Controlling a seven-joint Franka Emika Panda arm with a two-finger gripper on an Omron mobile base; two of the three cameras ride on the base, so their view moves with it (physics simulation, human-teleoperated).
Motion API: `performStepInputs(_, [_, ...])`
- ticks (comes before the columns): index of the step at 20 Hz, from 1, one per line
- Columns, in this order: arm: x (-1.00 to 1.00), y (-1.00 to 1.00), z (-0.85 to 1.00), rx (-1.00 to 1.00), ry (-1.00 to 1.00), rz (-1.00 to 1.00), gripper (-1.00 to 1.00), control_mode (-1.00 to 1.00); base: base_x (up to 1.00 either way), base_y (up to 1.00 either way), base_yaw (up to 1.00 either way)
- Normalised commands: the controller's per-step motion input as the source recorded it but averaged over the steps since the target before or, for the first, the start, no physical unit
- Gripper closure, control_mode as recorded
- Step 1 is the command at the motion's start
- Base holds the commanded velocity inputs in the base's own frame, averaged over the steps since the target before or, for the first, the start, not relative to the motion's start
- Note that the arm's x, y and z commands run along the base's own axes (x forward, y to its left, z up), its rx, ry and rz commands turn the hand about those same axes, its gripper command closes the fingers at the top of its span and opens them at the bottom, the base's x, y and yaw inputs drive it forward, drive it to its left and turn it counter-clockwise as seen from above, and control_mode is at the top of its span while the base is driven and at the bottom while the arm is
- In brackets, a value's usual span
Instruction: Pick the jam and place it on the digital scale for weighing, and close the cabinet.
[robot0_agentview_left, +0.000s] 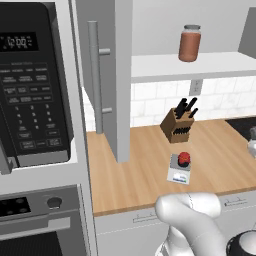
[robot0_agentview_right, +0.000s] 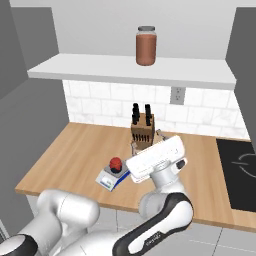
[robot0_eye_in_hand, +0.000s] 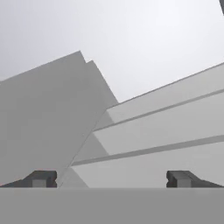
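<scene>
One step done by the look of it: jam (robot0_agentview_left: 184, 159) sitting on scale (robot0_agentview_left: 180, 169), near the worktop (robot0_agentview_left: 140, 170) front edge, just ahead of the knife block (robot0_agentview_left: 178, 125). Same pairing from the right: jam (robot0_agentview_right: 116, 164) on scale (robot0_agentview_right: 113, 177), block (robot0_agentview_right: 142, 128) behind.

Hand (robot0_eye_in_hand: 112, 178) spread wide, holding nothing, fingertips (robot0_eye_in_hand: 41, 178) well apart, aimed up at the cabinet's shelf undersides and open door. From the right base view, wrist raised above the worktop, just right of the scale.

Cabinet door (robot0_agentview_left: 107, 75) wide open, swung out over the worktop with bar handle (robot0_agentview_left: 95, 77) facing the microwave (robot0_agentview_left: 32, 85). Tall brown jar (robot0_agentview_left: 189, 43) on the shelf (robot0_agentview_left: 195, 65) inside.

Risks, judged from this:
- Sweeping left toward the door with a low elbow: could knock jam off scale or shove the scale itself.
- Pushing near the hinge edge: poor leverage, door left ajar.
- Reaching too deep: could clip the shelf or the tall jar.
- Open fingers catching on the bar handle during the push.
</scene>
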Motion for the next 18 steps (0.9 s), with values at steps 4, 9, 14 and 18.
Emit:
performStepInputs(4, [-0.08,-0.49,0.05,0.17,0.00,-0.15,-1.00,-1.00,0.00,0.00,0.00])
performStepInputs(9, [0.00,-0.44,0.00,0.11,0.00,-0.01,-1.00,-1.00,0.00,0.00,0.00])
performStepInputs(14, [-0.09,-0.63,0.00,0.12,0.00,-0.05,-1.00,-1.00,0.00,0.00,0.00])
performStepInputs(18, [-0.08,-0.53,0.00,0.06,0.00,-0.08,-1.00,-1.00,0.00,0.00,0.00])
